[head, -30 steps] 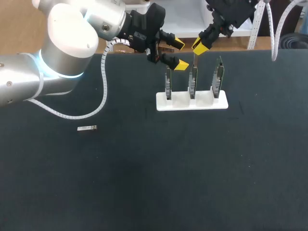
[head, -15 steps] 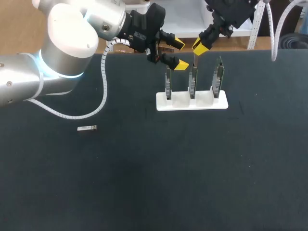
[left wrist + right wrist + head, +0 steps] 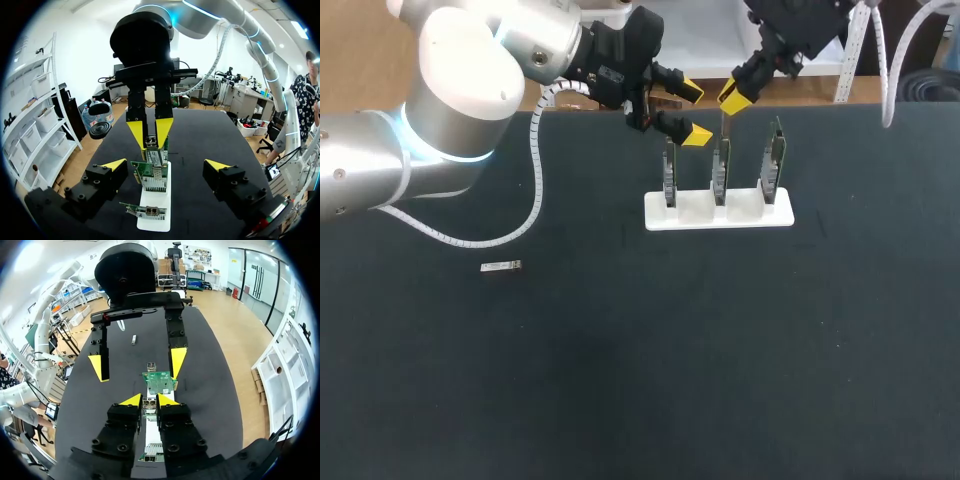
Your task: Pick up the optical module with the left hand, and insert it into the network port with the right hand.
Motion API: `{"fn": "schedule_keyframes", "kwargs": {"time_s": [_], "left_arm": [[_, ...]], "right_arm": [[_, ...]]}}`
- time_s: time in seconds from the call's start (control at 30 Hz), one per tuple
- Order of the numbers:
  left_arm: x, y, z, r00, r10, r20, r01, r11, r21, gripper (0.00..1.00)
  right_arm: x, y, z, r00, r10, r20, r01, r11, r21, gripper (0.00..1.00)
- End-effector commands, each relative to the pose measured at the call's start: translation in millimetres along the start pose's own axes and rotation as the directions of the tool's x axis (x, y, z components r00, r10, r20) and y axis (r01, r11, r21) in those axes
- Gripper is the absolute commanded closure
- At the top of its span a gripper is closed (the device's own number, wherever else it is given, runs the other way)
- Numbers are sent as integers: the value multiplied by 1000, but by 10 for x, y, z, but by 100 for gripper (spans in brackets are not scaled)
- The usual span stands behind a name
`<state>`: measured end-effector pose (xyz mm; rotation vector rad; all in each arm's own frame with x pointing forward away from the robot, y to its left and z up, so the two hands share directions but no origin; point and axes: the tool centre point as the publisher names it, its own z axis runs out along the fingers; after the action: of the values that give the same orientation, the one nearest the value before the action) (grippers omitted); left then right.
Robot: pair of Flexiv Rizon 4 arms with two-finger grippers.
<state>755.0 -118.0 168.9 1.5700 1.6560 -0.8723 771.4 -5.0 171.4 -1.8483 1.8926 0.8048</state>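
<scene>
**Left gripper** [image 3: 691, 112]. My fingers stand wide apart and hold nothing. The hand hangs over the dark table [image 3: 620, 380], just beside the end card [image 3: 668, 172] of three green cards that stand upright in a white stand [image 3: 752, 214]. In the left wrist view the row of cards lies ahead of this hand, between its spread tips and touching neither. The card nearest the hand turns its network port [image 3: 150, 212] toward it.

**Right gripper** [image 3: 733, 98]. My fingers are drawn close together and clamp the top of the middle card [image 3: 720, 165], one yellow tip on each side. In the right wrist view a silvery piece of that card fills the narrow gap between the tips. My two hands face each other along the row of cards, near but apart.

**Optical module** [image 3: 501, 266]. It lies flat on the table, in neither hand. It is well behind my left hand, back along that arm, near the loop of white cable [image 3: 535, 190]. From my right hand it lies far ahead, beyond the left gripper.
</scene>
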Motion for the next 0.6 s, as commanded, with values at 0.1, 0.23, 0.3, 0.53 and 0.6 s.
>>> {"fn": "schedule_keyframes", "kwargs": {"time_s": [0.1, 0.23, 0.3, 0.53, 0.6], "left_arm": [[-10, 16, 2, 1000, -2, -6, 2, 1000, 4, 0], [-10, 16, 2, 1000, -2, -6, 2, 1000, 4, 0], [-10, 16, 2, 1000, -2, -6, 2, 1000, 4, 0], [-10, 16, 2, 1000, -2, -6, 2, 1000, 4, 0], [-10, 16, 2, 1000, -2, -6, 2, 1000, 4, 0]], "right_arm": [[14, -8, 8, 1000, 3, 0, -3, 1000, -2, 100], [28, -8, 24, 1000, 4, 0, -4, 1000, -5, 100], [30, -5, 29, 1000, 2, -8, -2, 1000, -7, 100], [29, -5, -19, 1000, -2, -13, 2, 1000, 2, 100], [21, -4, -22, 1000, -4, -13, 5, 1000, 6, 100]]}}
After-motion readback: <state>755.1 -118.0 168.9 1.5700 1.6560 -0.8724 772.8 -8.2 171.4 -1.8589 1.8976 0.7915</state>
